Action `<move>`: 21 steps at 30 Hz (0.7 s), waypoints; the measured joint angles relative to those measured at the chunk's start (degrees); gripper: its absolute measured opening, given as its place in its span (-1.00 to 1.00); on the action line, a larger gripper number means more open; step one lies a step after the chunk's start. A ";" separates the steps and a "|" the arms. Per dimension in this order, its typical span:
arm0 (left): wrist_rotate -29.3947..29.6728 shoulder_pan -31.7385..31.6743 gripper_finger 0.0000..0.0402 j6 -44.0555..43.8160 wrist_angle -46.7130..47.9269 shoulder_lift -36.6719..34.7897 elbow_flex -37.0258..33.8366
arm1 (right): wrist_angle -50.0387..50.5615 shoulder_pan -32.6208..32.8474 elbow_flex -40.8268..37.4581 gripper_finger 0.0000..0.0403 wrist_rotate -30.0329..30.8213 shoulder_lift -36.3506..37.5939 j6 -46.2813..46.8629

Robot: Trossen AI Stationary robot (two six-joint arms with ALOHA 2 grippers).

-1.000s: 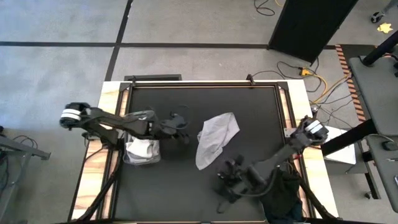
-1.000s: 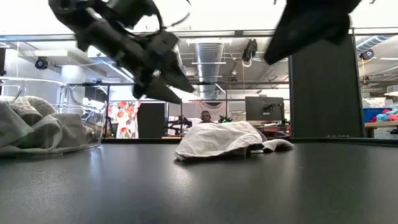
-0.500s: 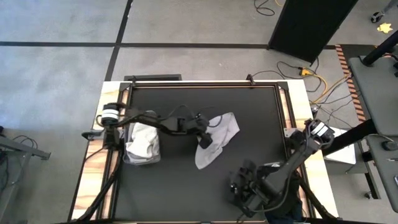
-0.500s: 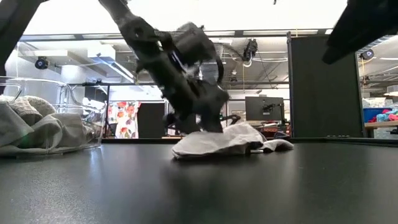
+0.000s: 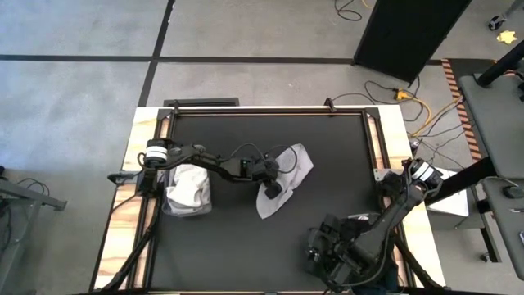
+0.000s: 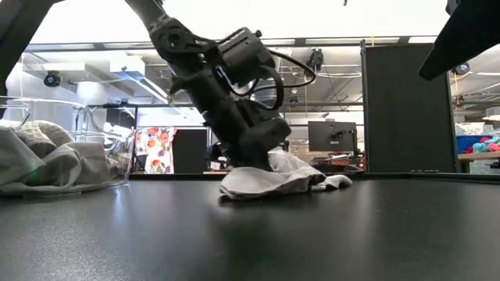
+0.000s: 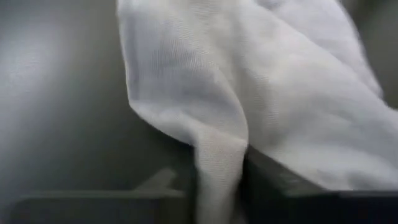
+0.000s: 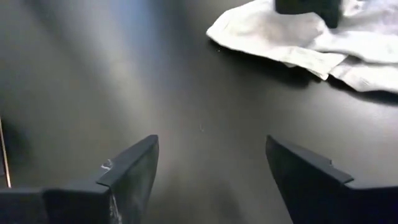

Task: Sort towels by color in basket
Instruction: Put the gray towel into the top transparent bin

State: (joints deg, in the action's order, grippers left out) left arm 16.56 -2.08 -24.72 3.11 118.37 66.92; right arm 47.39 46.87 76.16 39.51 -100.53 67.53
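Note:
A white towel lies crumpled on the black table near its middle; it also shows in the low view and fills the left wrist view. My left gripper reaches across from the left and is shut on the towel's left part. A clear basket at the table's left holds light towels. My right gripper hovers open over bare table near the front right, its two fingers wide apart. No dark towels show. My left gripper pinches a raised fold of the white towel between its two fingers, at the towel's left part. The fingers slant down onto it from the table's left. The rest of the towel lies slack on the table.
The arm's cables loop above the towel. Bare black tabletop stretches between the towel and my right gripper. The table's wooden side rails run along left and right.
My left gripper has swung from beside the basket toward the table's right, dropped onto the white towel and taken hold of it; the cloth under it has bunched up. My right arm has drawn back toward the table's near right corner.

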 joint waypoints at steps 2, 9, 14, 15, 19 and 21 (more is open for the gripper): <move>-0.23 0.79 -0.87 1.77 0.91 -1.17 -0.20 | 0.29 0.00 0.00 0.45 0.04 0.00 -0.10; 3.14 5.00 -0.92 4.95 3.87 -9.71 -1.22 | 0.29 -0.80 -0.33 0.47 2.56 0.00 -0.56; 8.48 10.18 -0.97 5.28 9.00 -16.90 -1.67 | 0.19 -1.03 -0.74 0.42 2.58 0.00 -0.46; 10.01 11.54 -0.97 5.21 10.53 -18.39 -1.71 | 0.15 -1.01 -0.87 0.41 2.56 0.00 -0.35; 17.89 17.33 -0.97 1.79 18.43 -25.91 -1.43 | 0.20 -1.03 -1.32 0.37 2.56 0.00 0.07; 21.30 20.67 -0.97 -1.08 24.87 -29.24 -1.50 | 0.16 -1.03 -1.33 0.36 2.56 -0.02 0.24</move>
State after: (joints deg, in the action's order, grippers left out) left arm 37.86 18.58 -25.81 27.97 89.12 65.42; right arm 47.55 45.84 74.83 42.06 -100.55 67.77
